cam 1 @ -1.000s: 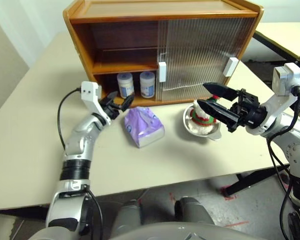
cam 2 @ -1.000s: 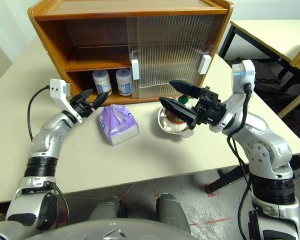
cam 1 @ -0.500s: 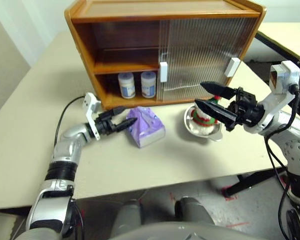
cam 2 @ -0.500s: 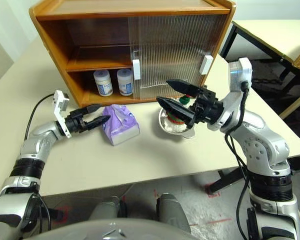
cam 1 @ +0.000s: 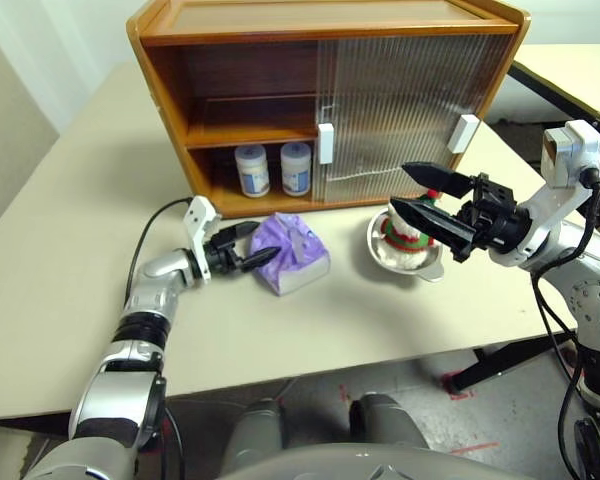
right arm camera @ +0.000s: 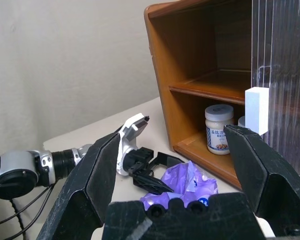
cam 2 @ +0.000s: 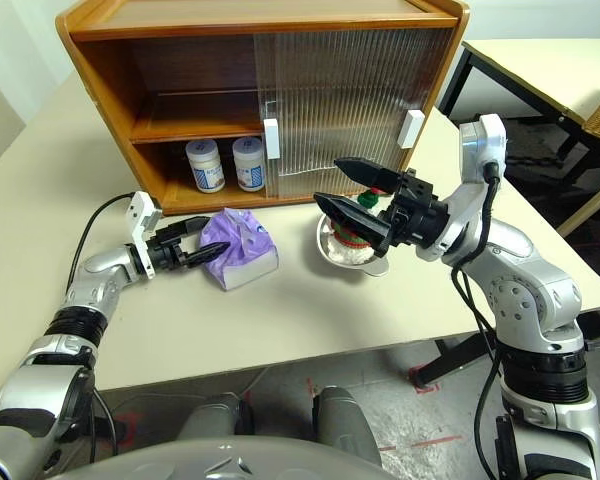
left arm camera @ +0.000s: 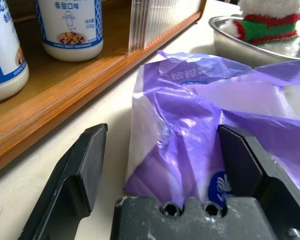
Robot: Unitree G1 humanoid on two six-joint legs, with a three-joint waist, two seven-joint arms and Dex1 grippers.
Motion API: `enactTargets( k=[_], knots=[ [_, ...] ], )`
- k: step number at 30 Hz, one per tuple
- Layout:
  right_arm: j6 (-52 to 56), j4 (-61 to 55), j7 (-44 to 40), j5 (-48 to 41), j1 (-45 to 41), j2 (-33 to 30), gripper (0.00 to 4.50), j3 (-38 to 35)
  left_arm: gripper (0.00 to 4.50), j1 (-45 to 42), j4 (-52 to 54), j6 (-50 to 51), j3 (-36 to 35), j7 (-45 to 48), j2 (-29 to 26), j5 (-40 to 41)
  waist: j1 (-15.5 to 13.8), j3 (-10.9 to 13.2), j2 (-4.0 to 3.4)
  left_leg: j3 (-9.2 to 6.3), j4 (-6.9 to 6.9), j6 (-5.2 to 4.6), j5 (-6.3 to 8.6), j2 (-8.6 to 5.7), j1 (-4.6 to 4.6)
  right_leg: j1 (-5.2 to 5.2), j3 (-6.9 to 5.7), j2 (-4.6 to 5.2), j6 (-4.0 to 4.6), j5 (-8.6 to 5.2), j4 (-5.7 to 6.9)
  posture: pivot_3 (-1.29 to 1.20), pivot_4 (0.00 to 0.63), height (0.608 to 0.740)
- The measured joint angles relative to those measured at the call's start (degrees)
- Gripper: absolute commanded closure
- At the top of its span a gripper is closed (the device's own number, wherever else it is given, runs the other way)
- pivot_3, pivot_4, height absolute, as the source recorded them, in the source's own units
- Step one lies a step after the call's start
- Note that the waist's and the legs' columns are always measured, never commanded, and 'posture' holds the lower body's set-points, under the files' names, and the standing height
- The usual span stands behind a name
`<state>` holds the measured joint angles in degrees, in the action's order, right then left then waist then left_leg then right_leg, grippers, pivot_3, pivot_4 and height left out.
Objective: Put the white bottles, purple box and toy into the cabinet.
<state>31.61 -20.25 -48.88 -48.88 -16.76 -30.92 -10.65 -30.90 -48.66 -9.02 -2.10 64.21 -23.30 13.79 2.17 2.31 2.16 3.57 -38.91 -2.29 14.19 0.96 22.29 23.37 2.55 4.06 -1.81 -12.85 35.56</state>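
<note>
The purple box [cam 1: 298,254] lies on the table in front of the cabinet [cam 1: 166,84]. My left gripper [cam 1: 252,245] is open, low over the table at the box's left end. In the left wrist view the box [left arm camera: 200,115] sits just ahead, between the fingers [left arm camera: 82,170]. Two white bottles [cam 1: 251,169] [cam 1: 296,167] stand on the cabinet's bottom shelf in the open left half. The toy [cam 1: 406,230] sits in a metal bowl [cam 1: 380,250]. My right gripper [cam 1: 420,197] hangs open above and just in front of it, holding nothing.
Both ribbed sliding doors [cam 1: 410,110] cover the cabinet's right half, with white handles [cam 1: 325,143]. The middle shelf [cam 1: 245,130] is bare. A cable [cam 1: 145,235] trails from my left wrist. Another table [cam 1: 570,70] stands at the far right.
My left gripper has come down from in front of the cabinet's lower shelf to table level and closed in on the purple box's left end. The right gripper has stayed where it was.
</note>
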Motion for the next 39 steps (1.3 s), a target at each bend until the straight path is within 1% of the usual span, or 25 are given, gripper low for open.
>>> enactTargets(
  k=[4,7,10,12,14,15,16,17,22,24,28,31,36,39],
  knots=[
    [0.0,0.0,0.3,0.0,0.0,0.0,0.00,0.0,0.03,-0.2,-1.6,-0.8,0.0,0.0,0.2,-0.5,0.0,0.0,0.00,0.00,0.00,0.00,0.00,0.00,0.00,0.00,0.00,0.00,-0.02,0.01,0.00,-0.06,0.000,0.740],
    [0.0,0.0,0.6,0.0,0.0,0.0,0.00,0.0,0.62,-0.3,-1.7,-1.4,0.0,0.0,0.2,-0.6,0.0,0.0,0.00,0.00,0.00,0.00,0.00,0.00,0.00,0.00,0.00,0.01,-0.03,0.01,0.00,-0.05,0.000,0.740],
    [0.0,0.0,0.6,0.0,0.0,0.0,0.00,0.0,1.74,-0.2,-1.7,-1.6,0.0,0.0,0.2,-0.6,0.0,0.0,0.00,0.00,0.00,0.00,0.00,0.00,-0.01,0.00,0.00,0.00,-0.03,0.01,0.01,-0.05,0.000,0.740],
    [0.0,0.0,0.6,0.0,0.0,0.0,0.00,0.0,2.57,-0.2,-1.7,-2.2,0.0,0.0,0.2,-0.7,0.0,0.0,0.00,0.00,0.00,0.00,0.00,0.01,-0.01,0.00,0.00,0.00,-0.03,0.02,0.01,-0.05,0.000,0.740],
    [0.0,0.0,0.6,0.0,0.0,0.0,0.00,0.0,3.29,-0.2,-1.5,-2.6,0.0,0.0,-0.1,-0.7,0.0,0.0,0.00,0.00,0.00,0.00,0.00,0.01,-0.01,0.00,0.00,0.00,-0.03,0.02,0.01,-0.04,0.000,0.740],
    [0.0,0.0,0.6,0.0,0.0,0.0,0.00,0.0,3.74,-0.2,-1.4,-2.6,-0.1,0.0,-0.1,-0.6,0.0,0.0,0.00,0.00,0.00,0.00,0.00,0.01,-0.01,0.00,0.00,0.00,-0.03,0.02,0.01,-0.04,0.000,0.740],
    [0.0,0.0,0.6,0.0,0.0,0.0,0.00,0.0,4.02,-0.2,-1.3,-2.6,-0.1,0.0,-0.1,-0.6,0.0,0.0,0.00,0.00,0.00,0.00,0.00,0.01,-0.01,0.00,0.00,0.00,-0.03,0.01,0.00,-0.04,0.000,0.740],
    [0.0,0.0,0.6,0.1,0.0,0.0,0.00,0.0,4.42,-0.2,-1.1,-2.6,-0.1,0.0,-0.1,-0.5,0.0,0.0,0.00,0.00,0.00,0.00,0.00,0.01,-0.01,0.00,0.00,0.00,-0.03,0.02,0.00,-0.04,0.000,0.740],
    [0.0,0.2,0.5,0.1,-0.1,0.1,0.00,0.0,4.47,1.2,3.4,-0.4,-0.5,0.1,-0.1,0.4,0.0,0.0,0.00,0.00,0.00,0.00,0.00,0.02,0.00,0.01,0.00,0.00,-0.02,0.01,0.00,-0.04,0.000,0.740],
    [0.0,0.3,0.4,0.1,-0.2,0.1,0.00,0.1,4.47,2.3,7.4,2.3,-1.4,0.1,-0.1,2.0,0.0,0.0,0.00,0.00,0.00,0.00,0.00,0.02,0.00,0.01,0.00,0.01,-0.02,0.01,0.00,-0.03,0.000,0.740],
    [-0.1,0.6,0.2,0.2,-0.3,0.1,0.00,0.1,4.47,4.1,19.8,10.2,-2.3,-0.4,-0.5,5.9,0.0,0.0,0.00,0.00,0.00,0.00,0.00,0.03,0.01,0.01,0.00,0.01,-0.02,0.01,0.00,-0.02,0.000,0.740],
    [-0.2,1.0,-0.3,0.4,-0.4,0.2,0.00,0.2,4.47,4.7,29.3,17.2,-3.3,-1.5,-2.0,9.3,0.0,0.0,0.00,-0.01,0.00,0.00,0.00,0.04,0.00,0.00,0.00,-0.01,-0.04,0.00,0.01,-0.01,0.000,0.740],
    [-0.4,2.1,-0.6,0.9,-0.7,0.8,0.00,0.7,4.47,2.9,38.1,26.5,-6.4,-7.4,-2.5,14.0,-0.1,0.0,0.00,-0.01,0.00,-0.01,0.00,0.03,-0.02,-0.01,0.00,-0.04,-0.08,-0.01,0.04,-0.01,0.000,0.740],
    [-0.8,2.2,-0.7,1.0,-0.7,1.2,0.00,0.8,4.47,0.0,40.5,30.8,-8.8,-14.5,-1.8,15.2,-0.1,0.0,0.00,-0.03,0.00,-0.01,-0.01,0.02,-0.03,-0.03,0.01,-0.06,-0.10,-0.01,0.04,-0.01,0.000,0.740]
  ],
)
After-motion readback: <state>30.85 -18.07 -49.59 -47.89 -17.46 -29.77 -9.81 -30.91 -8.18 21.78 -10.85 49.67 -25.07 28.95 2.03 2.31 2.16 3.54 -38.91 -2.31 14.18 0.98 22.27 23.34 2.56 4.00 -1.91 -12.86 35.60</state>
